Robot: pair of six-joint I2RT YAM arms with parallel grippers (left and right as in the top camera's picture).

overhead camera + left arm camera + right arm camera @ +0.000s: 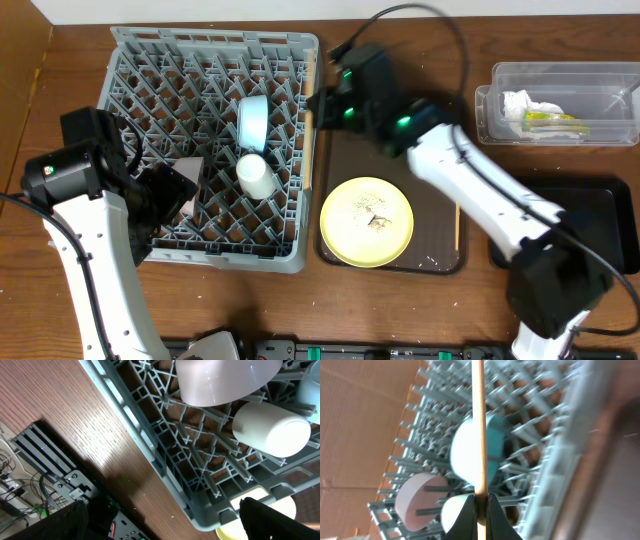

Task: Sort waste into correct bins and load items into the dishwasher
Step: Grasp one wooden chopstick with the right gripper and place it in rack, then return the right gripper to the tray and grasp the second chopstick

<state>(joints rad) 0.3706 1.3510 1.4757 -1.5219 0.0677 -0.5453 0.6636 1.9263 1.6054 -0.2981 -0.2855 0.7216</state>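
Chopstick (480,425) pinched in right gripper (480,498); over dish rack (545,405).

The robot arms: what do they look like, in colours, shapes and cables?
The left arm and right arm have white tubular links and black joint housings. Green lights glow on the right arm's wrist. A thin black cable loops from it.

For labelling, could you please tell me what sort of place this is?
Probably a robotics lab bench staged as a dish-clearing station: a large grey plastic lattice dish rack and a soiled round yellow plate, with loose cables and electronics at the edge of the wood-grain table.
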